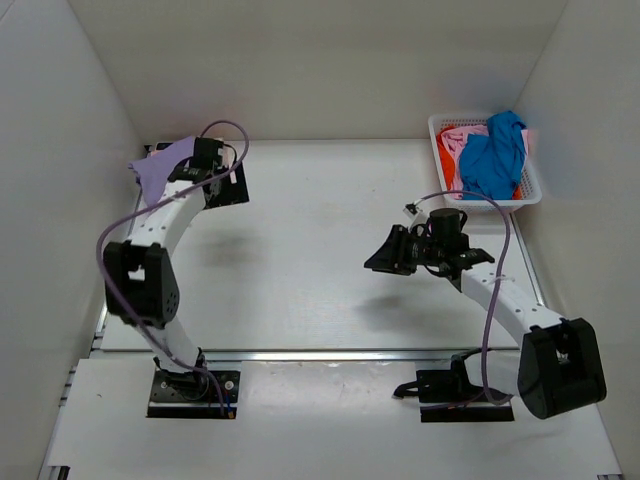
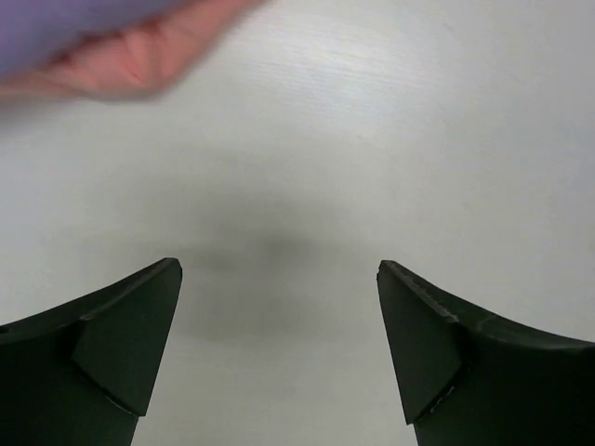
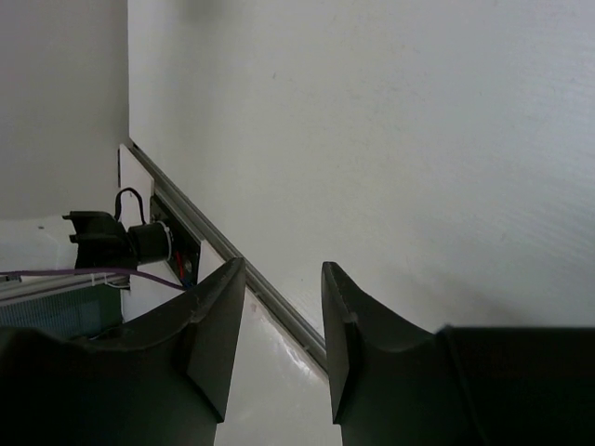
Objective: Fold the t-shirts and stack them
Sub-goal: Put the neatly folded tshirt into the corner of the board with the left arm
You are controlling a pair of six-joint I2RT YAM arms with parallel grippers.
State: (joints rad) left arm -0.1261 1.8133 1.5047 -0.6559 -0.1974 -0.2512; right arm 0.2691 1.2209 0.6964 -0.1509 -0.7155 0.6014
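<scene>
Two white robot arms with black joints reach over a pale bench (image 1: 320, 250). The left arm (image 1: 165, 225) stretches to the far left corner, where a lavender-purple cloth t-shirt (image 1: 158, 170) lies on top of a stack. In the left wrist view a salmon-pink cloth t-shirt (image 2: 139, 60) shows beneath the lavender one's edge, both blurred. The left fingers (image 2: 130, 325) are spread wide and released. Only bare bench lies between them, and the cloth is just beyond their tips. The right arm (image 1: 500, 295) hangs above the right half of the bench, pointing towards the left edge. The right fingers (image 3: 209, 334) stand part way apart and grasp nothing. At the far right corner sits a white plastic lattice basket (image 1: 490, 205). A bright blue cloth t-shirt (image 1: 492, 155) is piled on top inside it and rises above the rim. An orange-red cloth t-shirt (image 1: 455, 133) and a pink cloth t-shirt (image 1: 447, 152) lie beneath it.
</scene>
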